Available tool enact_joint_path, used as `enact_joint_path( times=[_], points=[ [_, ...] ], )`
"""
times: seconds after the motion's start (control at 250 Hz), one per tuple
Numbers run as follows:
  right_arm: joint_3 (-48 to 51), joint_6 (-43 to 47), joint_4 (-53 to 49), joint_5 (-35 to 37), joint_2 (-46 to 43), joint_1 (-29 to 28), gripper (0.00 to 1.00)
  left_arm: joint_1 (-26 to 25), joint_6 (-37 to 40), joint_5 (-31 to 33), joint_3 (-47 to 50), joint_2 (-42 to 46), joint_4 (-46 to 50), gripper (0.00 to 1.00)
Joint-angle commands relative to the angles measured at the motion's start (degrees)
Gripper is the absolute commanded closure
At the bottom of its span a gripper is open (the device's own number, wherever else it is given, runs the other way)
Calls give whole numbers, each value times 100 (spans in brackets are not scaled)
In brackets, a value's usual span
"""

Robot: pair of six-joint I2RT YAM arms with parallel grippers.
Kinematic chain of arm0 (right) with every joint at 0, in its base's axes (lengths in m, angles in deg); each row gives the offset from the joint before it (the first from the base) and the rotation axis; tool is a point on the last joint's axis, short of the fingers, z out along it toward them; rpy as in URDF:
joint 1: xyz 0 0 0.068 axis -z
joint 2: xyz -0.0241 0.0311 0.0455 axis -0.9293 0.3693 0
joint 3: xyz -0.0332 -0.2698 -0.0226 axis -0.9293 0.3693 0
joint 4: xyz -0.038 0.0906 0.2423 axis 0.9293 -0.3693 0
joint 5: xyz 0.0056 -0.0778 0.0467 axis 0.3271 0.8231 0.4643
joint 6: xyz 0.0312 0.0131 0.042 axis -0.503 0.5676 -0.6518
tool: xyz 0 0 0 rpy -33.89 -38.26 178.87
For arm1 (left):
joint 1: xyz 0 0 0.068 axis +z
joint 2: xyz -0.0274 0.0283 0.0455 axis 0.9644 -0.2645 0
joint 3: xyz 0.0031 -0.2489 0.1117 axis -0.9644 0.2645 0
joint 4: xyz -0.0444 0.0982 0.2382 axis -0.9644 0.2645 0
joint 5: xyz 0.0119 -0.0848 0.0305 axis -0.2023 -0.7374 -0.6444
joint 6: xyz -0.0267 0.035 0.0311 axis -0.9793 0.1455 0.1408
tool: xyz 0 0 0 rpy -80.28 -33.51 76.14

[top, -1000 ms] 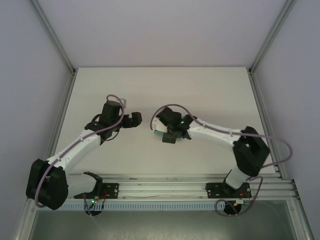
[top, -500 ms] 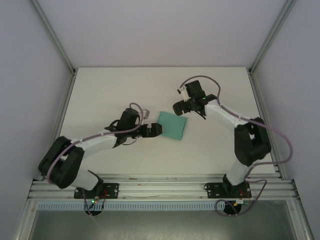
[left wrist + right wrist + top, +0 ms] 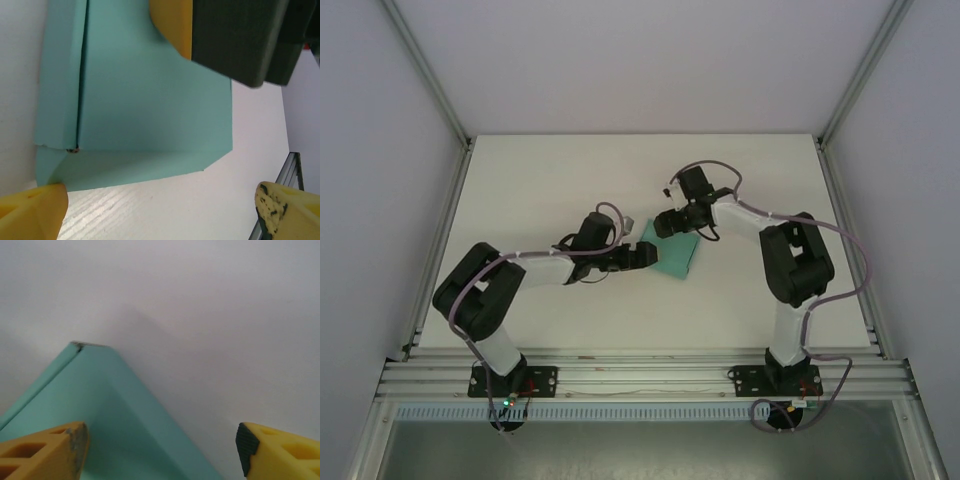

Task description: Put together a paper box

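The paper box (image 3: 678,258) is a flat teal piece lying in the middle of the white table (image 3: 560,180). My left gripper (image 3: 645,254) sits at its left edge, open. In the left wrist view the paper box (image 3: 150,110) lies just ahead of the left gripper (image 3: 160,200), with bare table between the fingers. My right gripper (image 3: 663,226) is over the box's far corner, open. In the right wrist view the right gripper (image 3: 160,440) straddles an edge of the paper box (image 3: 110,425), one finger above the card and the other above the table.
An aluminium rail (image 3: 640,375) runs along the near table edge, and frame posts stand at the sides. The right gripper's yellow finger (image 3: 172,25) and black body hang over the card in the left wrist view.
The right gripper lifted off the box, swung to the far side, then came back to its far corner. The left arm reached right until its gripper met the box's left edge.
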State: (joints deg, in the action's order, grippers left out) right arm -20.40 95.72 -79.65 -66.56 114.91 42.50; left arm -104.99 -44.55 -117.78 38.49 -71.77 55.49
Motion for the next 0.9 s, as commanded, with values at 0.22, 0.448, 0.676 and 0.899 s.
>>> enact_joint_path(
  times=[0.22,0.448,0.676,0.899],
  points=[
    [519,-983,-76,-1028,65,-9,51,27,-164,330,-537,-485,-68,9],
    [1315,-2276,647,-940,-313,-321,55,29,-156,747,-757,-653,392,13],
    [2264,-3621,1817,-479,-527,-656,59,-29,-104,994,-805,-854,963,19],
    [2663,-4389,2594,-420,-449,-817,65,-208,-192,1110,-697,-1109,1113,27]
  ],
)
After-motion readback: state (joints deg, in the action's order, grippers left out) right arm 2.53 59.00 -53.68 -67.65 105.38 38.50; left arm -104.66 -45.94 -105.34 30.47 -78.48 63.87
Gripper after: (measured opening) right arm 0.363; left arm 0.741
